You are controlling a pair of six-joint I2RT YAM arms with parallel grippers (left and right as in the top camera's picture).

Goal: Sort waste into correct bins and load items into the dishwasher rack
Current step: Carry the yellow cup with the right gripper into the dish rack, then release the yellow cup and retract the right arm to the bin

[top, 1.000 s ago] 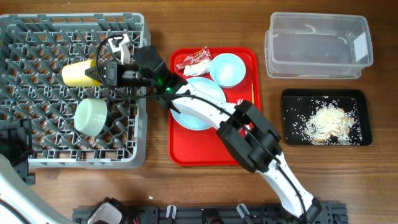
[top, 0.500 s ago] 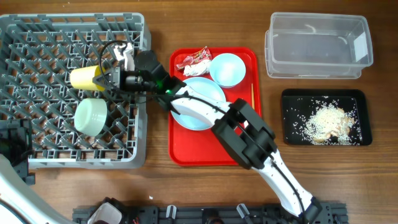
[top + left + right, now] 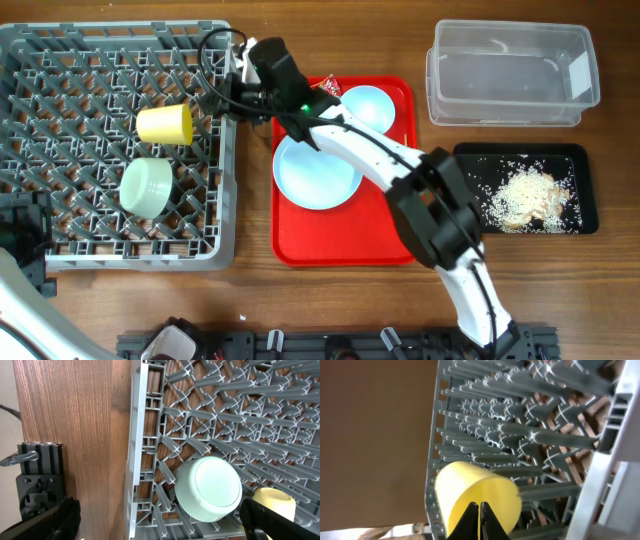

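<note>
A yellow cup (image 3: 165,124) lies on its side in the grey dishwasher rack (image 3: 60,60), beside an upturned pale-green bowl (image 3: 146,187). My right gripper (image 3: 238,92) hovers over the rack's right edge, a little apart from the cup. In the right wrist view its fingers (image 3: 480,510) are shut with nothing between them, and the cup (image 3: 470,485) lies just beyond. My left gripper (image 3: 160,522) stands wide open over the rack's near rim (image 3: 142,435), to the left of the bowl (image 3: 209,489) and the cup (image 3: 275,502). A pale-blue plate (image 3: 317,172), a second bowl (image 3: 365,108) and a red wrapper (image 3: 325,88) rest on the red tray (image 3: 340,245).
A clear tub (image 3: 512,72) stands at the back right. In front of it a black tray (image 3: 470,160) holds rice scraps and a crumpled napkin (image 3: 530,195). The right arm (image 3: 430,215) crosses over the red tray.
The right gripper has come off the yellow cup and drawn back to the right and far side. The cup now lies free in the rack, further right than before.
</note>
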